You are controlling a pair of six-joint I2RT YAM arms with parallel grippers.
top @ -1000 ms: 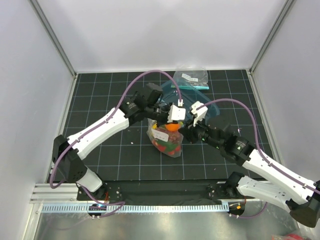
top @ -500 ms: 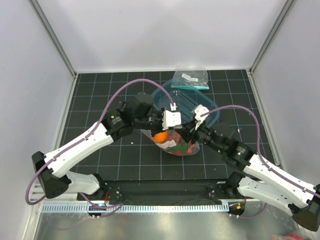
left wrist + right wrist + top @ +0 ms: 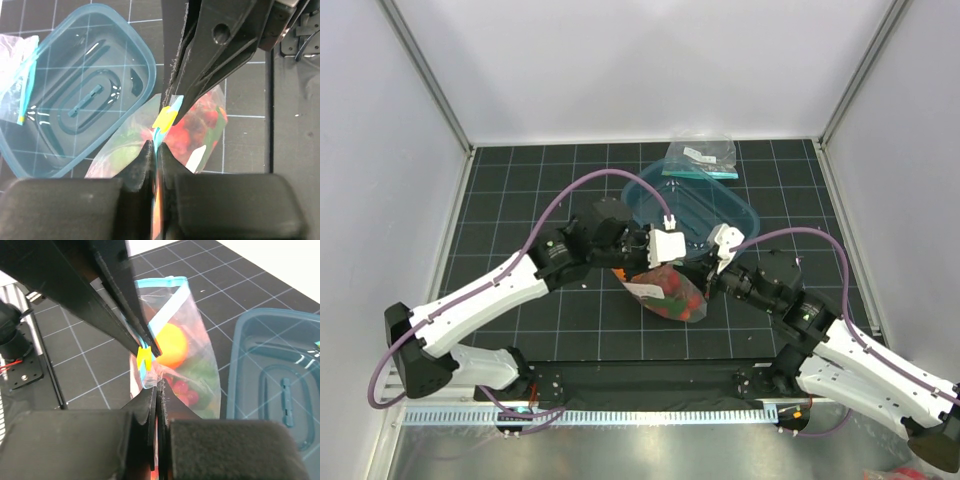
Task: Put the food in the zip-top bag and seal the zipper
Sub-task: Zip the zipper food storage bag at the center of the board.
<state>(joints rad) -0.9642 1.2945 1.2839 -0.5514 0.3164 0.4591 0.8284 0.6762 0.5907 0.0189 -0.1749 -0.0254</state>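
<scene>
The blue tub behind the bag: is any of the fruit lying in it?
No: the teal tub shows only its bare moulded floor, and the fruits sit inside the clear bag.

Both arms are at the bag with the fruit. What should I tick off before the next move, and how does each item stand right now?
1. Left gripper shut on the zipper: ok.
2. Right gripper shut on the zipper: ok.
3. Food inside the zip-top bag, none loose on the mat: ok.
4. Zipper closed along its whole width: cannot tell.
5. Yellow slider next to both grippers: ok.
</scene>
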